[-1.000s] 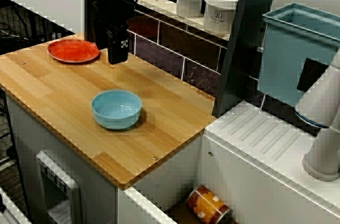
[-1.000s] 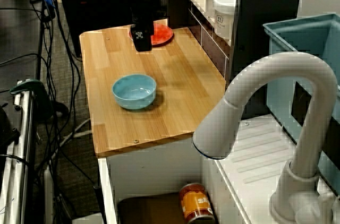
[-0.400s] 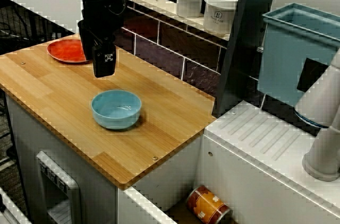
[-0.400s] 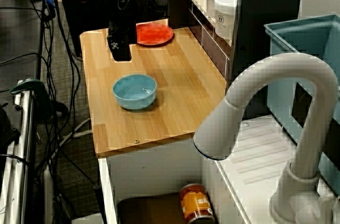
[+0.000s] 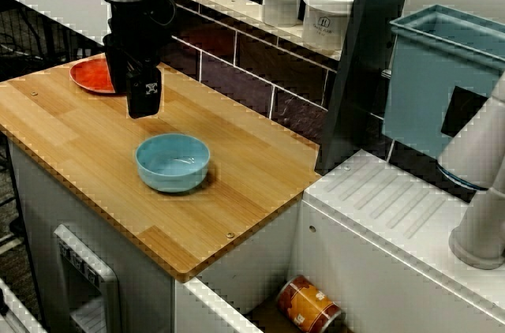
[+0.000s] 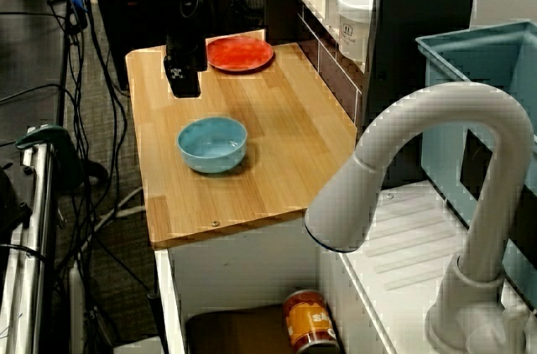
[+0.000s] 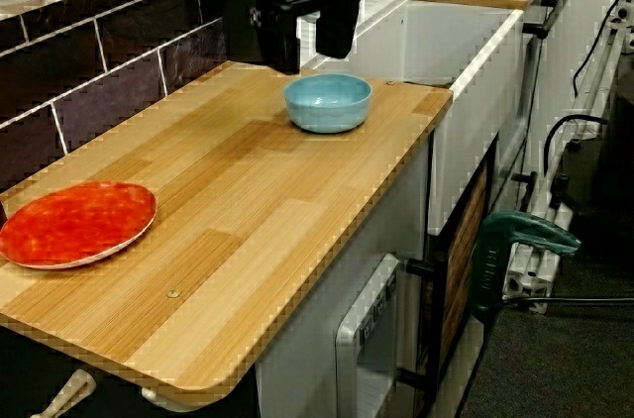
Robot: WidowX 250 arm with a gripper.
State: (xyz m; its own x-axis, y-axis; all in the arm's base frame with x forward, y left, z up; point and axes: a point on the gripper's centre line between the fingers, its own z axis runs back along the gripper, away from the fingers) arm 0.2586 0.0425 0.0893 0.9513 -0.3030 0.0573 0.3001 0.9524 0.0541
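Spread, empty jaws hang over the wooden counter [image 5: 245,179] near the blue bowl [image 5: 172,162], dark tiled wall [image 5: 256,65] behind.

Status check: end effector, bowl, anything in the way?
End effector open, empty, above wooden counter. Blue bowl nearest, untouched. Red plate on far side. Nothing between.
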